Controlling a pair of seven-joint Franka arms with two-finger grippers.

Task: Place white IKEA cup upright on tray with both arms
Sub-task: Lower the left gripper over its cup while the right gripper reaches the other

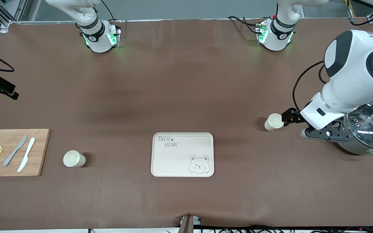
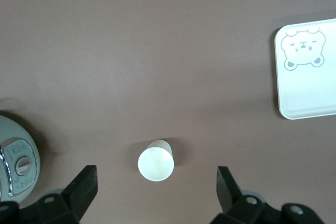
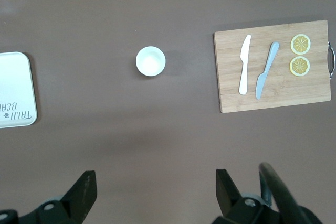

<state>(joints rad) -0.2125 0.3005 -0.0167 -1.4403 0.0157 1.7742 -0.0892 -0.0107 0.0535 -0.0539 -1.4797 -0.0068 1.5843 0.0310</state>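
Two white cups stand upright on the brown table. One cup (image 1: 273, 122) is toward the left arm's end and also shows in the left wrist view (image 2: 156, 162). The other cup (image 1: 74, 159) is toward the right arm's end, beside the cutting board, and shows in the right wrist view (image 3: 150, 60). The cream tray (image 1: 182, 154) with the bear drawing lies between them, nothing on it. My left gripper (image 1: 295, 121) hangs open high above and beside the first cup (image 2: 156, 187). My right gripper (image 3: 156, 192) is open and empty, high over the table, at the left edge of the front view.
A steel pot with a glass lid (image 1: 371, 129) stands under the left arm's wrist. A wooden cutting board (image 1: 13, 152) with two knives and two lemon slices lies at the right arm's end. Tray corners show in both wrist views (image 2: 307, 77) (image 3: 16, 90).
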